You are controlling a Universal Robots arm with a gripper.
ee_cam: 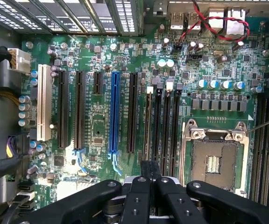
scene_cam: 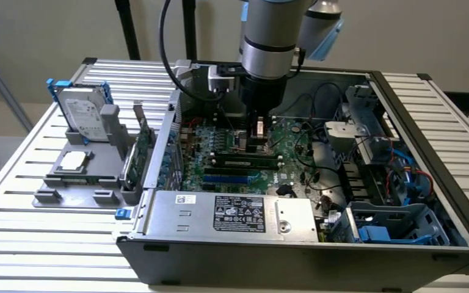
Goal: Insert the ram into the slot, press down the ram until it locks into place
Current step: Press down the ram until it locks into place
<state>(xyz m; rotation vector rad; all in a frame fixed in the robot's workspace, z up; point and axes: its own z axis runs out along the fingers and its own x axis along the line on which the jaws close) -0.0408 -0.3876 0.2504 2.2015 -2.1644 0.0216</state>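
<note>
The ram (scene_cam: 243,162) is a thin green stick with black chips, sitting edge-up in a black memory slot on the motherboard. It is level with the slots beside it. In the wrist view the ram (ee_cam: 148,123) fills the memory slot closest to the long blue slot, and three identical empty black slots (ee_cam: 166,123) run parallel to it. My gripper (scene_cam: 259,141) hangs straight down inside the case, just above the ram's end toward the exterior view's right. The gripper (ee_cam: 150,169) is shut, fingertips together, with nothing visible between them.
A silver processor socket (ee_cam: 216,156) lies beside the memory slots. The blue slot (scene_cam: 226,179) and the power supply (scene_cam: 234,213) sit toward the case front. Drive cages (scene_cam: 393,223) and cables crowd the exterior view's right. A hard drive (scene_cam: 83,113) and an upright card (scene_cam: 141,149) stand outside the case.
</note>
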